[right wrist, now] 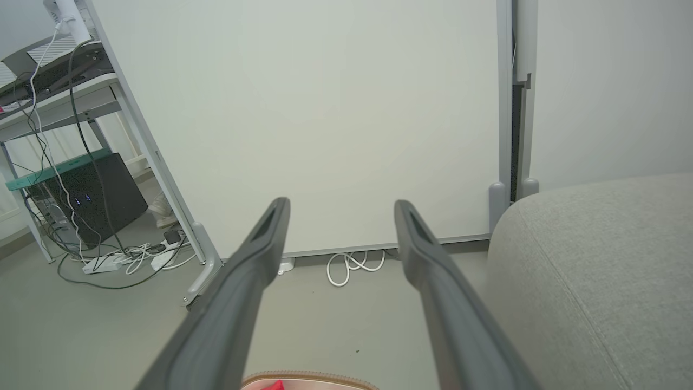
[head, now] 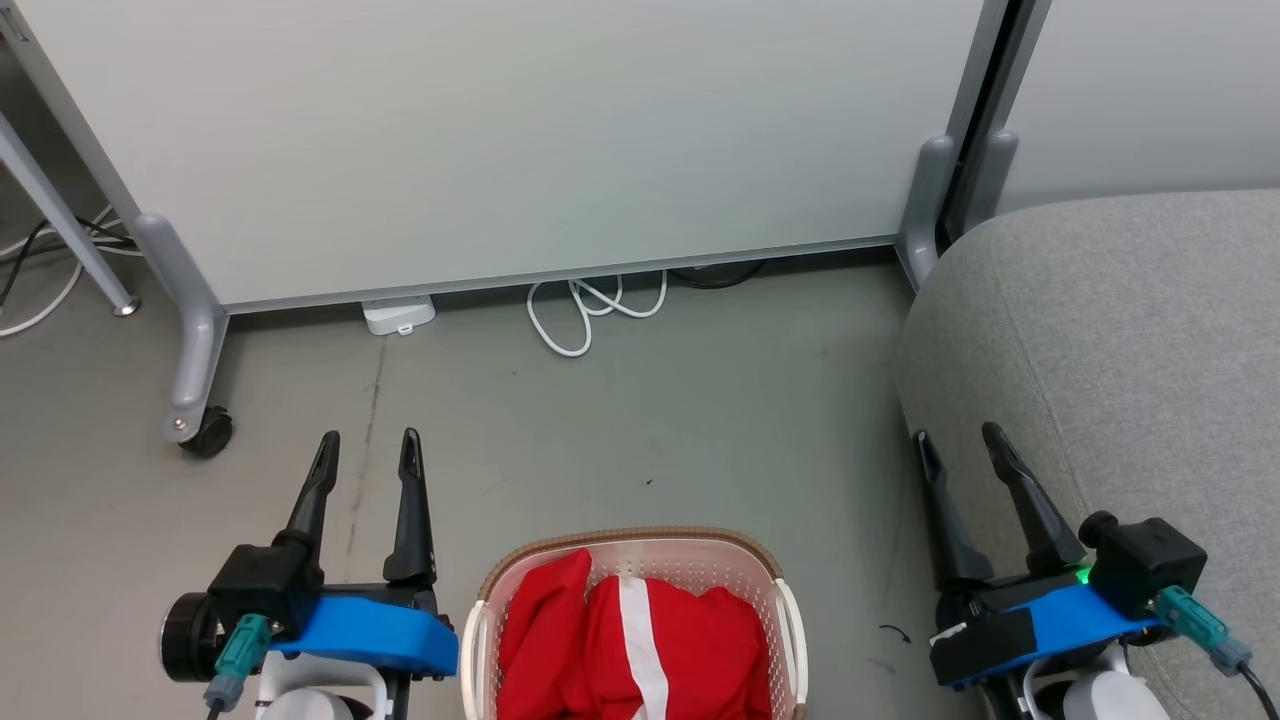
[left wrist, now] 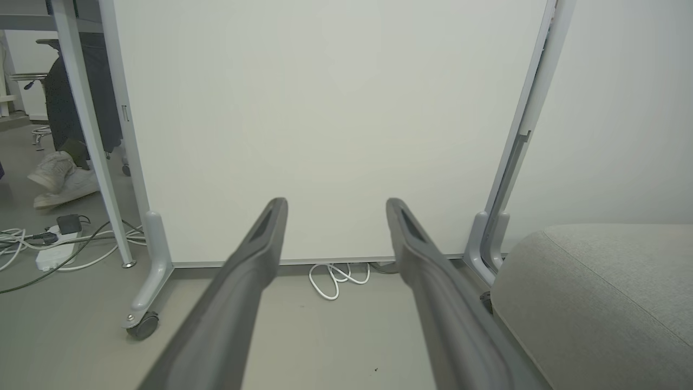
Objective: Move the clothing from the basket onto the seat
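The left gripper has its two dark fingers spread apart with nothing between them. It hovers above the grey floor, just to the left of the basket. The right gripper is likewise wide open and empty on the basket's other side, its fingers close to the rounded front edge of the seat. Both point toward the white partition panel ahead.

Between the two arms the basket sits on the floor. The clothing lies bundled inside it, bright red with a broad white stripe running down the middle. The seat stands to the right of the basket, apart from it.

Farther off, a looped white cable lies at the foot of the panel, and a black caster sits under the panel's left leg.
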Robot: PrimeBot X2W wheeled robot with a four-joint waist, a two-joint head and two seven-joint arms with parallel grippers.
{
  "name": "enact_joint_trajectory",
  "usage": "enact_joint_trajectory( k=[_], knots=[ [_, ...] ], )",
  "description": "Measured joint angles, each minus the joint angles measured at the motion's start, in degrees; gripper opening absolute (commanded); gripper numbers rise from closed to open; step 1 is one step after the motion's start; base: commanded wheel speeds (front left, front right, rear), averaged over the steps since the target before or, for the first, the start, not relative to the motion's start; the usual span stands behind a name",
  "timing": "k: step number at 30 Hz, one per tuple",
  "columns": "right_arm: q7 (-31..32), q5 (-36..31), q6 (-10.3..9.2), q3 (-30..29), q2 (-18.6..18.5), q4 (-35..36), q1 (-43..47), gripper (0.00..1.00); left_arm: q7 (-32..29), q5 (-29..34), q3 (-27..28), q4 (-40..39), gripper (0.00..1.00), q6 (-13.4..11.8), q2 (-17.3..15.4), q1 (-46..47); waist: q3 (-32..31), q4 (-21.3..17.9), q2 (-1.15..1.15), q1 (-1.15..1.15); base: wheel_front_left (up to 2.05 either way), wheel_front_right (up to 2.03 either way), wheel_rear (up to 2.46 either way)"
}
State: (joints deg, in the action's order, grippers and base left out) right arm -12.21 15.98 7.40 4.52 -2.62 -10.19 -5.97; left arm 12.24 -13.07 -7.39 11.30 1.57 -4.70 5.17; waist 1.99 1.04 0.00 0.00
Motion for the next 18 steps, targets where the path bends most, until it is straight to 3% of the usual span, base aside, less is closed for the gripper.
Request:
enact_joint_trajectory(
  k=[18],
  knots=[
    [-2.0, -7.8, 0.01, -0.3, -0.1, -0.4, 0.0, 1.00, 2.0, 6.3, -0.4, 0.6, 1.00, 1.0, 0.6, 0.3, -0.2, 0.5, 0.00, 0.00, 0.00, 0.00, 0.00]
  ],
)
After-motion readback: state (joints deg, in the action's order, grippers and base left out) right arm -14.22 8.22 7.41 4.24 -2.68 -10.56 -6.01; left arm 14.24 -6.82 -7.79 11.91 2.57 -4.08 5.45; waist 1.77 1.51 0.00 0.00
